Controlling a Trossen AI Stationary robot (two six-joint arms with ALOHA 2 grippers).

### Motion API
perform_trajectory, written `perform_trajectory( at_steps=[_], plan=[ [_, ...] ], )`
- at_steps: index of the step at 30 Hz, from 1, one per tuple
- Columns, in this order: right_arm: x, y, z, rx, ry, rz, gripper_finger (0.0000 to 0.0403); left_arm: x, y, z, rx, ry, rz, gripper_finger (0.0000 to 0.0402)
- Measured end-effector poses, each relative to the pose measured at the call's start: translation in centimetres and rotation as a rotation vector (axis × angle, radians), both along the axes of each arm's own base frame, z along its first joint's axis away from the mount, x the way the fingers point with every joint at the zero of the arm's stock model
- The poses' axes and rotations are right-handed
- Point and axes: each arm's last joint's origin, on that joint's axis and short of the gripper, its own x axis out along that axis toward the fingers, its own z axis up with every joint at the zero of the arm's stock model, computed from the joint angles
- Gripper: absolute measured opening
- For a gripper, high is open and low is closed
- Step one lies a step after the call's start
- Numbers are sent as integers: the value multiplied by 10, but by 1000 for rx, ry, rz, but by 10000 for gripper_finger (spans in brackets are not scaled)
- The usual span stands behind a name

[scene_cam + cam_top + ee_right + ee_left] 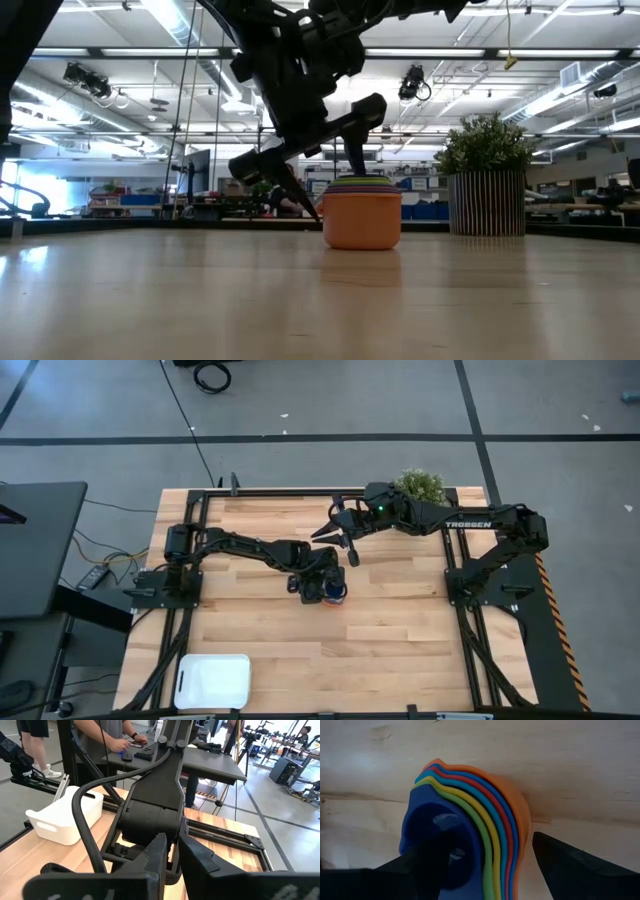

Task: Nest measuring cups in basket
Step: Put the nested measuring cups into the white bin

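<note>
High view: left gripper [325,589] sits over the measuring cups [337,593] near the table's [400,630] centre; only a bit of orange and blue shows beside the dark fingers. The right gripper [340,540] hangs above the far half of the table, apart from the cups, just left of a potted plant [420,485] at the far edge. The white basket [213,681] sits at the near left corner, well apart from the stack.

Low view: the cups stand nested as one stack on the wood, orange outermost [362,220], with coloured rims layered on top. One dark finger comes down into the stack's top, the other outside its left wall. The plant pot [487,202] stands right of it, farther back.

Left wrist view: jaws spread wide, one finger [427,860] inside the innermost navy cup [437,845], the other finger [565,862] outside the orange wall; whether they press on it I cannot tell.

Right wrist view: right fingers [155,852] nearly together, grasping nothing. The basket [62,820] and people at a desk show beyond.
</note>
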Motion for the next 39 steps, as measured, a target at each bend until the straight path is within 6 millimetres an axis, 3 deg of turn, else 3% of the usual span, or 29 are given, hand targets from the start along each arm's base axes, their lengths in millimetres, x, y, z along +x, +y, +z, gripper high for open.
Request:
perform_trajectory(
  at_steps=[10,26,39],
  plan=[
    [0,0,1,-1,-7,0,57,1,0,0,-25,-5,45,271],
    [0,0,1,-1,-6,0,57,1,-1,0,-24,-3,45,178],
    [0,0,1,-1,-6,0,57,1,-5,-1,-25,-1,38,155]
  ],
)
